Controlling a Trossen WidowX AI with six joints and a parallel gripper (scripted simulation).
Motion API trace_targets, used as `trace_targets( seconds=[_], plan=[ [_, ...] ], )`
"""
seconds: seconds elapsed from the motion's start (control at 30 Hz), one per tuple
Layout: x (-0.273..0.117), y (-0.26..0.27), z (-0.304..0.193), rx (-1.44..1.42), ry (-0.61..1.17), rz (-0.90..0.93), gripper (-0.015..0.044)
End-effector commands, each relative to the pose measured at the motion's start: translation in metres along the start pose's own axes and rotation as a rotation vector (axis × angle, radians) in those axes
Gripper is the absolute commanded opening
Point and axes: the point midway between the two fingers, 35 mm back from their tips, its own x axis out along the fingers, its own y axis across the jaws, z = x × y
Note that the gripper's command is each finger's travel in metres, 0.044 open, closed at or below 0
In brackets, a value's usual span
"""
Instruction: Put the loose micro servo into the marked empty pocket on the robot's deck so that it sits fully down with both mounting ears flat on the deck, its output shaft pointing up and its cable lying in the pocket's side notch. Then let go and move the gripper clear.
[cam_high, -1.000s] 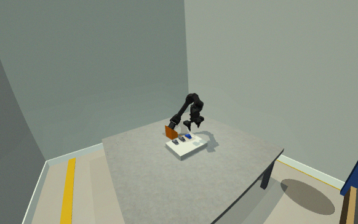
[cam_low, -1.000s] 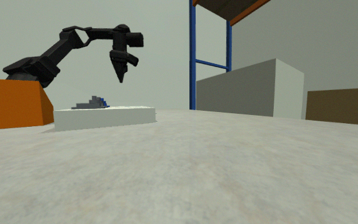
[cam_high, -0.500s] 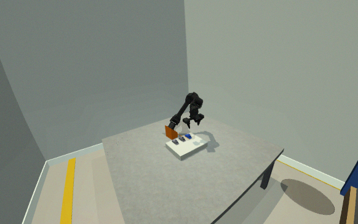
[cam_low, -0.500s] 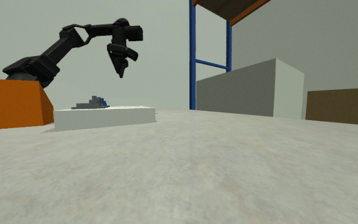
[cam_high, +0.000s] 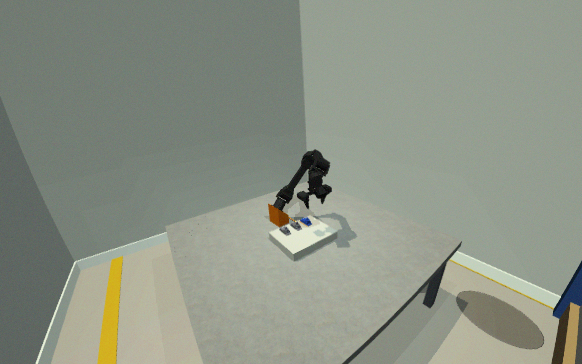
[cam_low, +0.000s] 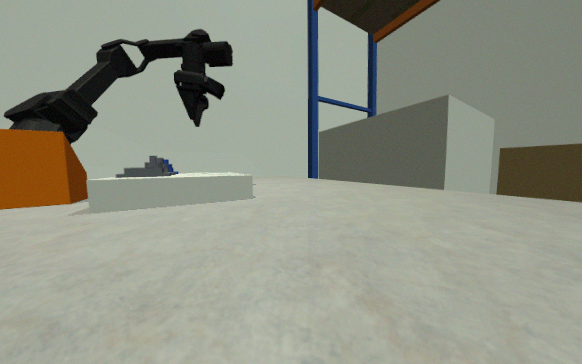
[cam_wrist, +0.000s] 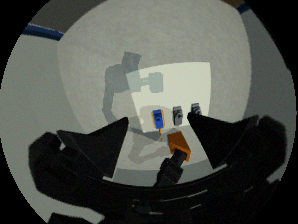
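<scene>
The blue micro servo (cam_high: 306, 221) (cam_low: 168, 166) (cam_wrist: 158, 119) is on the white deck (cam_high: 300, 247) (cam_low: 170, 194) (cam_wrist: 195, 80), at the end of a row with two grey servos. In the wrist view an orange outline shows around it, and its orange cable runs from its end toward the deck's edge. It looks upright and level with the grey servos; whether both ears lie flat is too small to tell. My gripper (cam_high: 315, 204) (cam_low: 197, 124) (cam_wrist: 158, 117) is open and empty, well above the deck and apart from the servo.
Two grey servos (cam_high: 296, 226) (cam_wrist: 177, 115) stand beside the blue one. An orange block (cam_high: 278, 216) (cam_low: 35, 167) (cam_wrist: 179, 145) stands by the arm's base, at the deck's edge. The deck rests on the grey table (cam_high: 250, 295) (cam_low: 320, 260). Shelving and large boxes stand farther off.
</scene>
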Motion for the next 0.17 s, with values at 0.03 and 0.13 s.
trace_targets(
  seconds=[0.03, 0.13],
  plan=[
    [-0.0002, -0.0005, -0.0004, -0.002, 0.003, -0.003, 0.044],
    [-0.0002, -0.0005, -0.0004, -0.002, 0.003, -0.003, 0.044]
  ],
)
